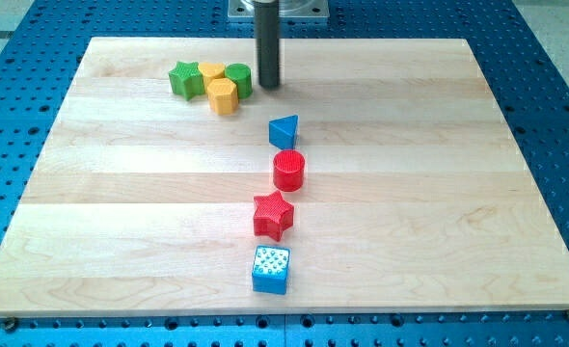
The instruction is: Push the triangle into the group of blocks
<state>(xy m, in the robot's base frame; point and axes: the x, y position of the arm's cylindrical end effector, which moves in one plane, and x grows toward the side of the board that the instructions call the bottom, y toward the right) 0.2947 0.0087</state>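
Observation:
A blue triangle point(284, 131) lies just above the board's middle. Right below it sits a red cylinder point(288, 170), then a red star point(273, 214), then a blue cube point(271, 269), forming a column down the view. At the view's top left is a tight cluster: a green star point(183, 79), a yellow block point(211, 71), a green cylinder point(238, 78) and a yellow hexagon point(223, 95). My tip point(268, 86) stands just right of the green cylinder, above and slightly left of the blue triangle, apart from it.
The wooden board point(121, 212) rests on a blue perforated table point(555, 116). The arm's grey mount point(278, 9) shows at the view's top edge.

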